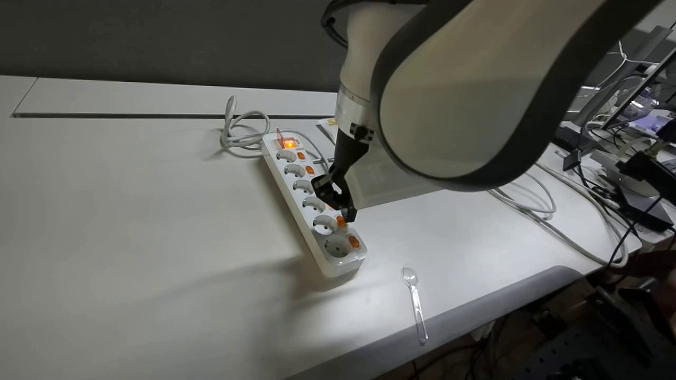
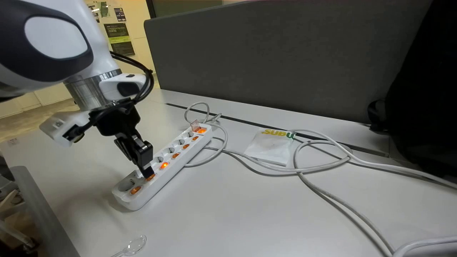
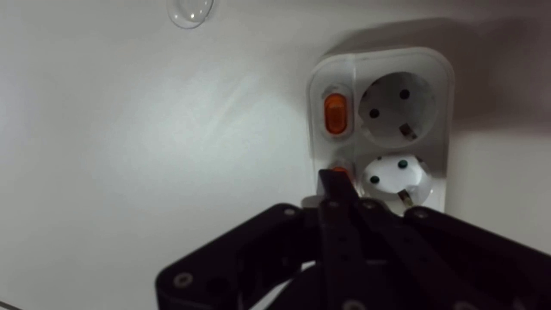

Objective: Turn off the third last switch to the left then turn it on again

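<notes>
We find the tool [image 2: 147, 171] closed and positioned at the second switch [image 1: 341, 221] from the near end of the power strip [image 2: 169, 171]. In an exterior view, the third switch [image 2: 164, 165], lit, lies just far and right of the tool.

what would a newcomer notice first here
Probably the big robot arm, looming over the white power strip with its gripper down at an orange switch. Next comes a glowing switch at the strip's far end in both exterior views, then the clear spoon near the table edge.
</notes>
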Controlling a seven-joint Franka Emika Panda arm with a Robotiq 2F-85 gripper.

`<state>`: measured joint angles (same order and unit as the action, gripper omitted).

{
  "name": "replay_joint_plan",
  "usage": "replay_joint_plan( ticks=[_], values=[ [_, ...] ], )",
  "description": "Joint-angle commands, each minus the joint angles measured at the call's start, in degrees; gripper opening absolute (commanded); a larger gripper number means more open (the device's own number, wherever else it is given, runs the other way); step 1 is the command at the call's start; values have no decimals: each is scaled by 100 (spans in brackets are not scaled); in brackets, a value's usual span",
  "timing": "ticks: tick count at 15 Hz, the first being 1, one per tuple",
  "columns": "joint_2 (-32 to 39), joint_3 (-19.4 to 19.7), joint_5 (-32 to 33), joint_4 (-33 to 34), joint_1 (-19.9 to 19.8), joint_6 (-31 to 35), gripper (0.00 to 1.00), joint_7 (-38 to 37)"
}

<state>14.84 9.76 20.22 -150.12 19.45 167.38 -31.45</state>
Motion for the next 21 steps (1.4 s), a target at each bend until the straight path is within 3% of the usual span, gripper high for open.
replay_joint_plan(
  ticks=[1, 6, 10, 17, 21],
  values=[
    [42, -149, -226, -28, -99, 86, 0, 59],
    [71, -71, -132, 1, -11, 22, 1, 22],
    [134, -223, -293, 18, -149, 67, 0, 203],
    [192, -342, -875, 56, -253, 63, 0, 748],
    [286, -576, -1324, 93, -540, 73, 0, 1129]
  ],
)
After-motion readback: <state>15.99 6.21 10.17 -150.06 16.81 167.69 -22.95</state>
